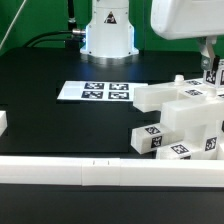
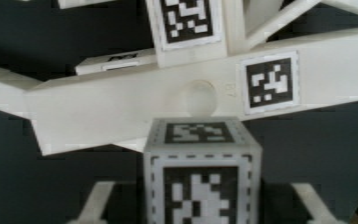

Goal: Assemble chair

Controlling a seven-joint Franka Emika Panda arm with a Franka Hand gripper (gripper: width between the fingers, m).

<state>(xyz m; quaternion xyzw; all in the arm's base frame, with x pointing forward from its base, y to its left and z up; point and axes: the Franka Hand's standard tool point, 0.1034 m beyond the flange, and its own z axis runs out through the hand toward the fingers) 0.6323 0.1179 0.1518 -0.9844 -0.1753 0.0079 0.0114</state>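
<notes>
The chair's white tagged parts are clustered at the exterior view's right: a flat slab [image 1: 160, 97], a blocky stack [image 1: 190, 128] and a short post [image 1: 148, 138] lying in front. My gripper [image 1: 211, 78] hangs over the cluster's far right. In the wrist view a tagged post [image 2: 202, 160] stands between the pale fingers [image 2: 101, 200], and my gripper [image 2: 204, 196] is shut on it. Just beyond the post's end lies the slanted seat slab [image 2: 105, 105], with a round peg [image 2: 197, 95] and a tag. Braced frame bars [image 2: 265, 25] show behind it.
The marker board [image 1: 95, 92] lies flat mid-table. A long white border rail [image 1: 100, 172] runs along the front edge. The arm's base [image 1: 108, 35] stands at the back with cables beside it. A small white piece [image 1: 3, 122] sits at the exterior view's left edge.
</notes>
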